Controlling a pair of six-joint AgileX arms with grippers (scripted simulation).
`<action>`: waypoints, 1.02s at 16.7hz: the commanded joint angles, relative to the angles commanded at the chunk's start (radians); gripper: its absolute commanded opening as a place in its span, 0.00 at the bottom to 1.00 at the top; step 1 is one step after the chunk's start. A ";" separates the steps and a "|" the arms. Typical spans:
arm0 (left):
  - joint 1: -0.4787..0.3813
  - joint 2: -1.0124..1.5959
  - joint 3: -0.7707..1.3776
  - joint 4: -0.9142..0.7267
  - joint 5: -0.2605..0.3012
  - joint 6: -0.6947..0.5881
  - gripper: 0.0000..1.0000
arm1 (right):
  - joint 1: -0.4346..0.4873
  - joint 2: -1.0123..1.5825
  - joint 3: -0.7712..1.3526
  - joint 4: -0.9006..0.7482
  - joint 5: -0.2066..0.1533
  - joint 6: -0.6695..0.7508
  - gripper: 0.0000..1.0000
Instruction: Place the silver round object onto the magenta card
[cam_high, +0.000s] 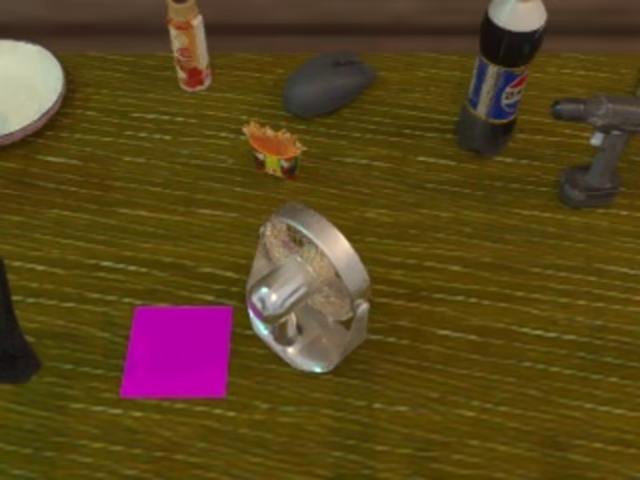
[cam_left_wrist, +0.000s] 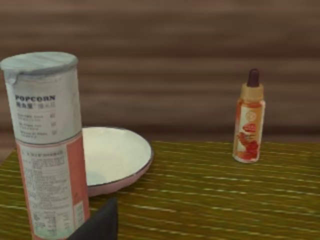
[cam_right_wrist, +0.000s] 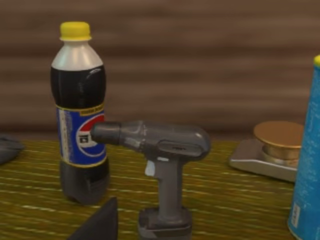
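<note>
Left gripper, a dark shape parked at the table's nine o'clock edge, jaw state indeterminable and right arm apparently unseen: silver round object rests centrally, untouched, just beside the magenta card at its eight o'clock, awaiting transfer.

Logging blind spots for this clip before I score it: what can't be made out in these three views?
- Both grippers: neither shows whole; only a dark tip at the left wrist view's edge, another in the right wrist view.
- Disc and card: top view only, outside both wrist views.
- Plate: cut by the top view's left edge.
- Blue can: cut by the right wrist view's edge.
</note>
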 joint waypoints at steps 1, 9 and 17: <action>0.000 0.000 0.000 0.000 0.000 0.000 1.00 | 0.000 0.000 0.000 0.000 0.000 0.000 1.00; -0.101 0.290 0.277 -0.255 -0.003 -0.216 1.00 | 0.000 0.000 0.000 0.000 0.000 0.000 1.00; -0.333 1.120 1.104 -0.780 -0.001 -0.741 1.00 | 0.000 0.000 0.000 0.000 0.000 0.000 1.00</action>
